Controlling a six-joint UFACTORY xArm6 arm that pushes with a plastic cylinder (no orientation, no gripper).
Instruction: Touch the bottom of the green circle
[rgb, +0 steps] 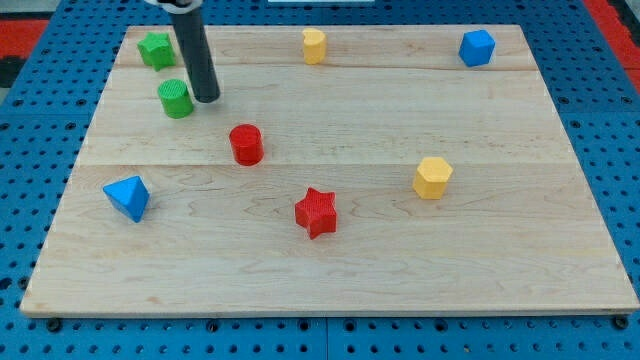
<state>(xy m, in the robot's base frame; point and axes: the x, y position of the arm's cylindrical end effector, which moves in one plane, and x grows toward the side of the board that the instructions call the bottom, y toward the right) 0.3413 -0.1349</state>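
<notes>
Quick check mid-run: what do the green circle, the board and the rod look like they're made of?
Green circle: probably plastic, matte, with fine ridges on its top face, possibly 3D-printed. Board: light wood, shown by grain lines and plank seams, smooth pale finish. Rod: dark with a soft sheen along its length, metal or hard plastic; I cannot tell which. My tip sits just to the view's right of the green circle.

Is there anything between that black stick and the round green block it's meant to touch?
Nothing visible. My tip sits just to the view's right of the green circle, with only bare board between them and below the circle.
</notes>
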